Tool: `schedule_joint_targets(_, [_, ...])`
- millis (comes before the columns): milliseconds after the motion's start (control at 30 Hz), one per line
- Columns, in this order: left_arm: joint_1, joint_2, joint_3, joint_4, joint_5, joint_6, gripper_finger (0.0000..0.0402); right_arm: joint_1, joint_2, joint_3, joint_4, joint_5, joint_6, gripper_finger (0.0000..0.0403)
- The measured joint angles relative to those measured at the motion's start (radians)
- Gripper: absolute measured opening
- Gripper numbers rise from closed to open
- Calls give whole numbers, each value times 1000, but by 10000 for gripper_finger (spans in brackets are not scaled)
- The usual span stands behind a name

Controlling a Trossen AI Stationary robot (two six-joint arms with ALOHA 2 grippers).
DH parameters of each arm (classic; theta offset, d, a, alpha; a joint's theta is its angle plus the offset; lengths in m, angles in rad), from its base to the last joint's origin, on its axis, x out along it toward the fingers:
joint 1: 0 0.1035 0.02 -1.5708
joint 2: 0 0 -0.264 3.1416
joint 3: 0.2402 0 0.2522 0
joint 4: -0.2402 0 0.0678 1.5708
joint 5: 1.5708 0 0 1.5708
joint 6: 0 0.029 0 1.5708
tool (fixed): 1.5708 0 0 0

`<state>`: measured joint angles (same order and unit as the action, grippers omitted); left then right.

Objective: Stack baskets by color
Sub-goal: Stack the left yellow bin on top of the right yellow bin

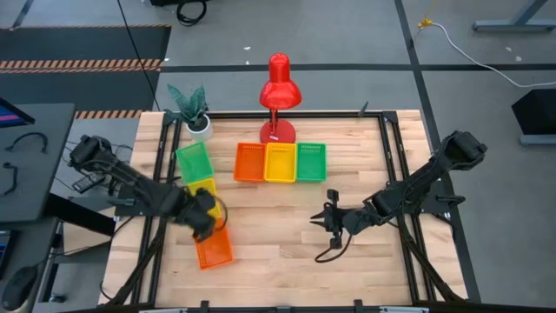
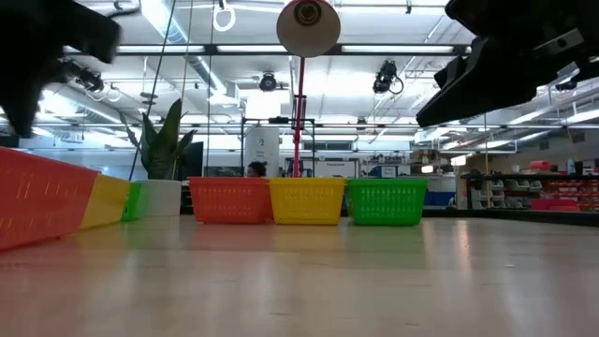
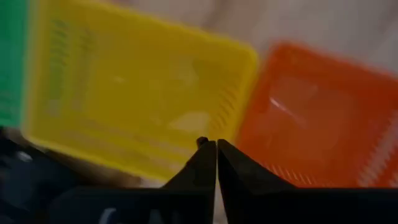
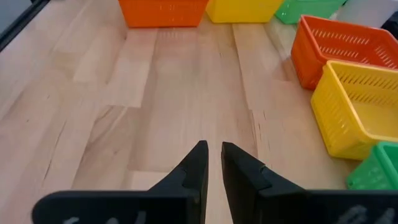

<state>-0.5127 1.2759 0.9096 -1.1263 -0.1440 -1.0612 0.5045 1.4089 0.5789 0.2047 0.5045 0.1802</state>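
Three baskets stand side by side on their bases at the table's far middle: orange [image 1: 249,162], yellow [image 1: 280,162], green [image 1: 311,162]. Three more stand in a slanting line on the left: green [image 1: 194,163], yellow [image 1: 202,186], orange [image 1: 214,249]. My left gripper [image 1: 205,223] points down, shut, above the gap between the left yellow basket [image 3: 137,99] and the left orange basket [image 3: 317,124], touching neither. My right gripper [image 1: 325,222] hangs over bare wood at the middle right, pointing toward the left edge. Its fingers [image 4: 214,152] stand a narrow gap apart with nothing between them.
A red desk lamp [image 1: 278,96] stands behind the far row, and a potted plant [image 1: 195,111] at the far left corner. Bare wood [image 1: 278,235] lies between the two grippers. Black rails [image 1: 395,174] run along the table's sides.
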Motion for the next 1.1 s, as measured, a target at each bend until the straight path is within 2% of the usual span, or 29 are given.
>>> schedule_joint_targets(200, [-174, 1, 0, -5, 38, -132, 95, 0, -3, 0, 24, 0, -17, 50])
schedule_joint_targets(333, [-226, 43, 0, -28, 30, -91, 144, -5, -2, 0, 40, 0, -41, 50])
schedule_joint_targets(433, [-239, 106, 0, -56, 25, -19, 161, -9, -2, 0, 52, 0, -53, 50])
schedule_joint_targets(567, [-237, 206, -1, -108, 10, 53, 158, -10, -2, 0, 55, 0, -55, 50])
schedule_joint_targets(700, [-237, 264, -1, -92, -37, 99, 145, -10, -2, 0, 55, 0, -56, 50])
schedule_joint_targets(900, [-237, 272, -1, -69, -93, 116, 138, -10, -2, 0, 56, 0, -56, 50])
schedule_joint_targets(1100, [-237, 272, -1, -51, -161, 119, 89, -10, -2, 0, 55, 0, -56, 50])
